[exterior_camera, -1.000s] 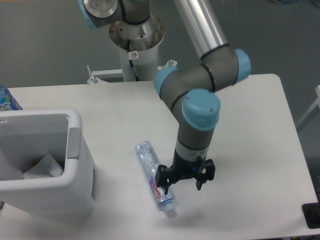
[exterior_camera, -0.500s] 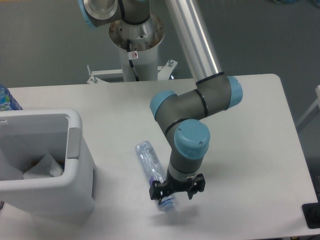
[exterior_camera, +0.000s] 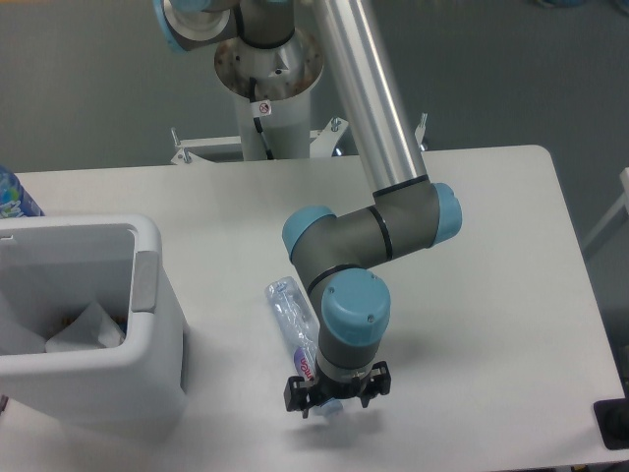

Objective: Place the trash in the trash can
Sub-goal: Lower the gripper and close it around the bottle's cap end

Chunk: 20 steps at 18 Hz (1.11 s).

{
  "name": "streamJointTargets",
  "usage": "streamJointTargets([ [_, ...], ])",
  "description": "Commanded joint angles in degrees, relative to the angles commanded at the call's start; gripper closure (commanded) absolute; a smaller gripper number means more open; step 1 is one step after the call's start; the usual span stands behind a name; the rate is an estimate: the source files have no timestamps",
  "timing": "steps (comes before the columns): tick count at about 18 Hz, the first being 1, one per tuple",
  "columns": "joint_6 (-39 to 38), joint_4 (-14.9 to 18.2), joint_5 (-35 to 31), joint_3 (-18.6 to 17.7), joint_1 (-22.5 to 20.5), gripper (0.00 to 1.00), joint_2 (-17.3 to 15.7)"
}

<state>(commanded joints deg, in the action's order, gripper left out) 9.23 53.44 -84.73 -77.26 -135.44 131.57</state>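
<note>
Claw: the claw (exterior_camera: 336, 397) hangs from the arm's wrist, pointing straight down over the cap end of the bottle (exterior_camera: 295, 320). Its dark fingers stand to either side of that end, low near the tabletop (exterior_camera: 491, 256). They are still open and have not closed on the bottle.
Bottle: it lies flat on its side on the tabletop, just right of the bin (exterior_camera: 162, 295), running from upper left to lower right. Only its base half, a sliver of the red-and-white label and the light-blue cap end show; the rest is under the wrist.
Why this pose: a lying bottle is best taken from above, across its narrow width, which likely explains the vertical approach at the neck end.
Bin: stands at the left edge of the tabletop, open top upward, ready to receive a drop. The wrapper (exterior_camera: 86, 327) already lies inside.
Materials: the bottle is clear, thin, ribbed plastic, slim and round; probably light and apt to roll or dent under a squeeze. The bin is smooth white plastic with rounded corners, a thick rim and a grey tab on the side facing the bottle. The wrapper is crumpled and translucent white. The tabletop is plain matt white.
Other: a blue-labelled bottle (exterior_camera: 15, 197) peeks in at the far left, behind the bin.
</note>
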Motion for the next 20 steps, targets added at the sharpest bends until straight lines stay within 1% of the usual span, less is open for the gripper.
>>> streamJointTargets([
  [1,-0.26,0.0,-0.17,0.09,0.0,0.0,0.18],
  [3,-0.7,0.0,-1.22,0.26,0.09,0.03,0.53],
  [7,-1.41,0.0,-2.37,1.14,0.44,0.04,1.76],
  [12,-1.85,0.0,-3.51,1.32,0.7,0.05,2.11],
  [16,-2.03,0.0,-4.57,1.41,1.4,0.26,2.37],
  [17,-2.03,0.0,-4.57,1.41,1.41,0.34,2.37],
  [19,-2.11,0.0,-4.66,1.41,1.41,0.42,2.37],
  [20,-2.11,0.0,-4.66,1.41,1.41,0.44,2.37],
])
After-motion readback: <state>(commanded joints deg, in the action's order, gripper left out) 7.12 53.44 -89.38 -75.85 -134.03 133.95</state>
